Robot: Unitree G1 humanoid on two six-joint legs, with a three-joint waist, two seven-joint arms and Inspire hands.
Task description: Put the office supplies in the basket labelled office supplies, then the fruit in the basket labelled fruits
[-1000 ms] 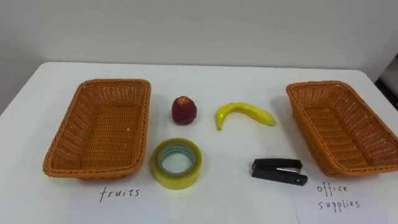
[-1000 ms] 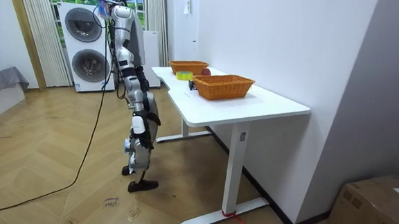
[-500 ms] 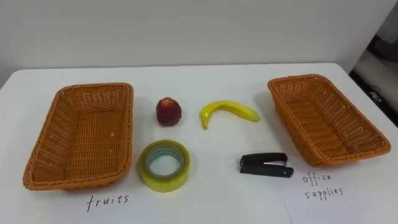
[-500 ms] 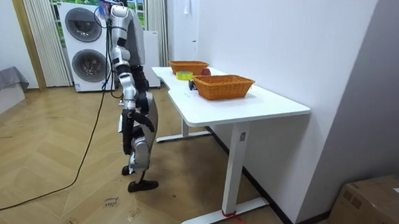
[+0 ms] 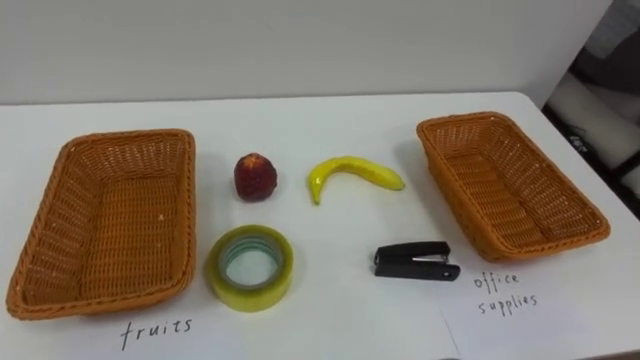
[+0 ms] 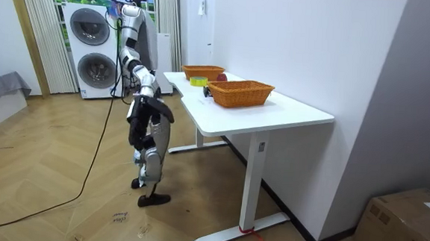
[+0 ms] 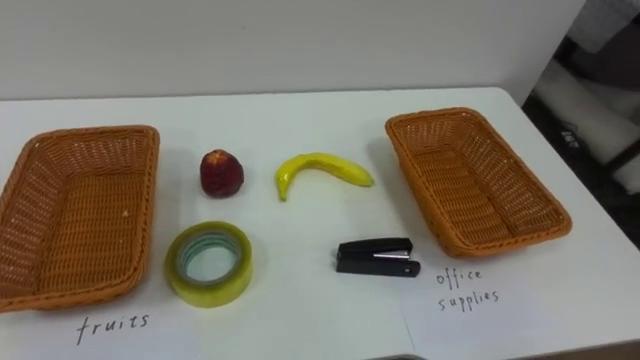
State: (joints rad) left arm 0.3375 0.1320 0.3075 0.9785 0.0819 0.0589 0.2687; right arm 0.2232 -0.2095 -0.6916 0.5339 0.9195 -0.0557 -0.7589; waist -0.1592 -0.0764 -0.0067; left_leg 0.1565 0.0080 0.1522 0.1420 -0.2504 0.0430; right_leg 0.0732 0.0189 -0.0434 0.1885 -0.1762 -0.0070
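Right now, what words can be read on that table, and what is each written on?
"fruits": handwritten on the white surface before the left basket.
"office supplies": handwritten, in two lines, on a white sheet before the right basket.
Nothing legible on the tape roll or the stapler.

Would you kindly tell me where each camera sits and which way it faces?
Left eye view: on the robot's head, looking down at the white table, where a yellow curved banana lies between two brown wicker baskets.
Right eye view: just beside it, same downward look.
Room view: standing in the room, looking along the table; most of the robot shows, at its side, on the room view's left.
Shared: all three show the table and baskets.
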